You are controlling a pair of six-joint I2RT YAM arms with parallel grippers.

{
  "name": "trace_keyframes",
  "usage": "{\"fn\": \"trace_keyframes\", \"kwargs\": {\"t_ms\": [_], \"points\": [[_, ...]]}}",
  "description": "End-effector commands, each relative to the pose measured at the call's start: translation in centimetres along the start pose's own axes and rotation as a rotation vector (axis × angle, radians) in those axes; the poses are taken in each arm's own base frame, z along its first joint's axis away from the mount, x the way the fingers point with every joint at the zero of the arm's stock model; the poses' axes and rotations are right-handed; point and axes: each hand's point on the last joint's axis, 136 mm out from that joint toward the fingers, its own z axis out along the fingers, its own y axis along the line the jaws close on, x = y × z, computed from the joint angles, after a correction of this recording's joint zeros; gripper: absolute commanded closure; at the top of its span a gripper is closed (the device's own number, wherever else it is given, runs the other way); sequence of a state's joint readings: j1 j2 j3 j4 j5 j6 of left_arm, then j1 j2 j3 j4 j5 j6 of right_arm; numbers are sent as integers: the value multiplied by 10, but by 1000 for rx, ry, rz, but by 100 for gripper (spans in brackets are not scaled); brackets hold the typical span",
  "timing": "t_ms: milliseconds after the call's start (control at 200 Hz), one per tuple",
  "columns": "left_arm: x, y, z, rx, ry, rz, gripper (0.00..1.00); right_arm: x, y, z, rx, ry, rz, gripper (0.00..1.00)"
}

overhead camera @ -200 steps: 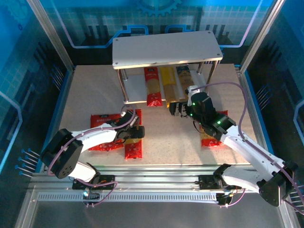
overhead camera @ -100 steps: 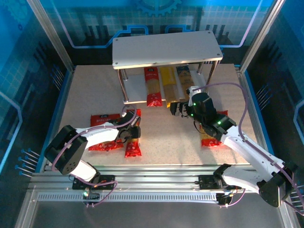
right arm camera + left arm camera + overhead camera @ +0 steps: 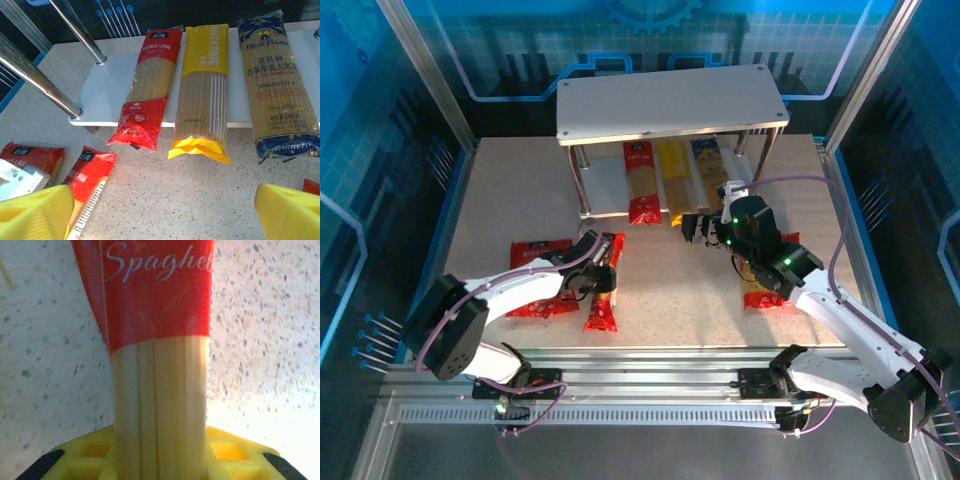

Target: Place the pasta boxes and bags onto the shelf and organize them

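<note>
The desk [image 3: 670, 300] had the shelf [image 3: 670, 100] at 12 o'clock. One red bag [image 3: 528, 252] lay at 8 o'clock and the other bag [image 3: 767, 298] at 4 o'clock. A red pack [image 3: 150, 90], a yellow pack [image 3: 202, 90] and a blue pack [image 3: 277, 85] lay on its low board [image 3: 110, 85]. The left tool [image 3: 603, 278] squeezed the last red pack [image 3: 160, 300] at 7 o'clock. The right tool [image 3: 162, 212] gaped wide, empty.
</note>
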State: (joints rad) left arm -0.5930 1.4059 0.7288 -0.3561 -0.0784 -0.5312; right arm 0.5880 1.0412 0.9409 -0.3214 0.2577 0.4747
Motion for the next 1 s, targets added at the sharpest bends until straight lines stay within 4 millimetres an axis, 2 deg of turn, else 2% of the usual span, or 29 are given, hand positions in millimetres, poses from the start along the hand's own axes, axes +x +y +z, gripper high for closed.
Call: {"fn": "trace_keyframes", "kwargs": {"t_ms": [0,190,295,380,505,735,886,996], "points": [[-31,-21,-48,89,-103,33,100,-2,-7,-4,21,-19,21,6],[-65,-34,-102,156,-224,50,100,-1,-11,-5,36,-21,21,6],[-87,-41,-119,187,-294,57,100,-1,-9,-5,28,-21,23,6],[-112,-43,-125,182,-363,60,100,-1,-7,-4,18,-13,24,6],[-153,-43,-125,152,-463,58,100,2,-6,-2,23,12,15,6],[-221,-43,-107,72,-593,33,100,9,-12,-3,53,44,7,6],[-253,-41,-97,-1,-643,32,100,10,-16,-3,71,51,-4,6],[-269,-34,-88,-51,-665,16,100,11,-16,-3,76,58,-16,6]]}}
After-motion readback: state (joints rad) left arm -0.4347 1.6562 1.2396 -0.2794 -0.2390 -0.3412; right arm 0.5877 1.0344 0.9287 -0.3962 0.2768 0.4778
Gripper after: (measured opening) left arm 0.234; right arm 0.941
